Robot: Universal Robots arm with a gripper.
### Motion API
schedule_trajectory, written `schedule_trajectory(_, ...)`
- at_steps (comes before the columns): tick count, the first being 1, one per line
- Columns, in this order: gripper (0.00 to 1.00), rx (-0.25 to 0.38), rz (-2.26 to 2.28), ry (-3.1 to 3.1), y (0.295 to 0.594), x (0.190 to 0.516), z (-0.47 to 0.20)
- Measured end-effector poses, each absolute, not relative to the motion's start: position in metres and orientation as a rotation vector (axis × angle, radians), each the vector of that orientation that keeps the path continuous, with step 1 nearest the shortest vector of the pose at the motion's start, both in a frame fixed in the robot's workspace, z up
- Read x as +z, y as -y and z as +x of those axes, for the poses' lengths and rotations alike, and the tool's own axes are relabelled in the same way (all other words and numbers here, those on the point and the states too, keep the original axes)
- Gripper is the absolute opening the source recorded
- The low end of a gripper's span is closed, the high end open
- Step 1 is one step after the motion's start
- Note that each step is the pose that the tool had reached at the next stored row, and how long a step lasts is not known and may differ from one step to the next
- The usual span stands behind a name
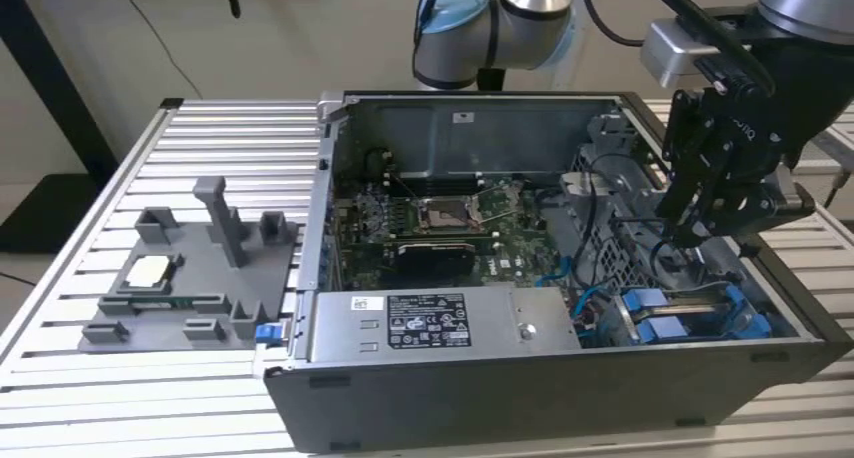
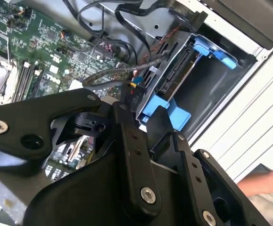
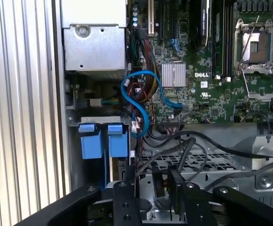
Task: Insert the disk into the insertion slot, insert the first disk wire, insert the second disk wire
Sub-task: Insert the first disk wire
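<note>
The worktop is a bed of bare aluminium slats, set against a plain pale wall with a dark post standing at the exterior view's left. On it sit a grey plastic fixture tray and, to the exterior view's right of that, an open computer case lying on its side. The case shows its green motherboard and a silver power-supply box with a white sticker. The disk is inside the insertion slot, in the case corner nearest the exterior view's lower right. It stands on its thin edge in its blue carrier. Its long axis runs along the case's near wall, and the carrier's two blue tabs mark the end facing the power-supply box. In the second wrist view the disk's connector edge faces a bundle of black cables lying just beside it; I cannot tell whether any of them is plugged in. A blue cable loops over the board near the tabs. The end effector hangs inside the case above the perforated metal cage, near the disk but apart from it. Its fingers are spread, with nothing clamped between them.
</note>
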State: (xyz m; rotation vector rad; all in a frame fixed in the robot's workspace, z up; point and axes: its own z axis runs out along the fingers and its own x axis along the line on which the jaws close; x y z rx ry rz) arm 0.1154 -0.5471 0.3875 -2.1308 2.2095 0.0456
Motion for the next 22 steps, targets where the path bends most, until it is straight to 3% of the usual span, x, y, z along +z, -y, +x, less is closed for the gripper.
schedule_trajectory(3,0.32,0.053,-2.121,-2.196,0.5470,0.3875,0.1153)
schedule_trajectory(5,0.20,0.052,-2.118,-2.191,0.5470,0.3874,0.1152)
schedule_trajectory(22,0.19,0.041,-2.120,-2.188,0.5484,0.3812,0.1169)
